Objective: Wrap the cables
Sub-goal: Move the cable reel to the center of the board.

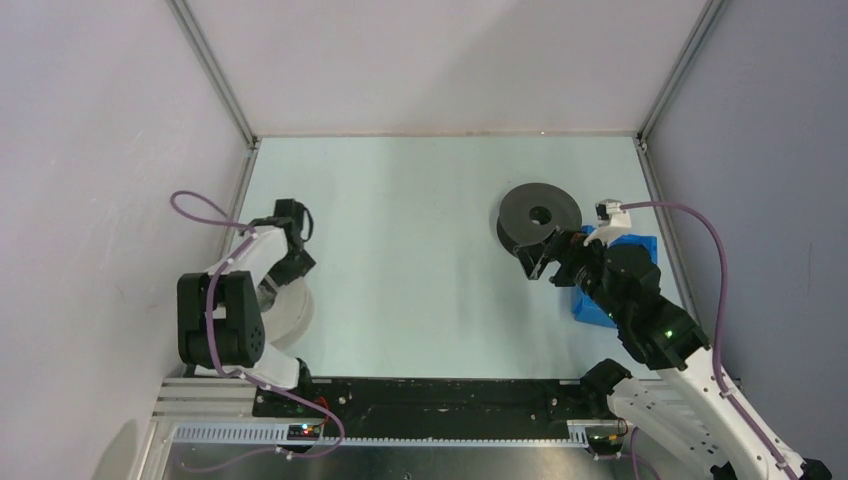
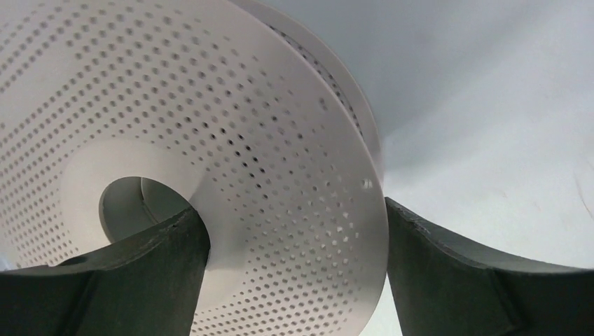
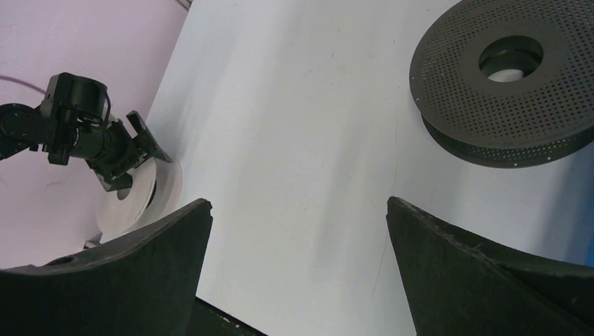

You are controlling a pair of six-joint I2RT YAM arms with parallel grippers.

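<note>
Top external: left gripper sat over the white spool at the left edge of the table. Right gripper lay beside the dark spool near the right edge, its arm over a blue block. Open tabletop separated them. There the cables were too thin to locate; axis undetermined.

Left wrist: jaws wide, straddling the perforated flange, one finger at the hub hole.

Right wrist: jaws wide, holding nothing. A hair-thin line ran near-to-far beside the dark spool; whether it was cable could not be told. No lettering was readable.
</note>
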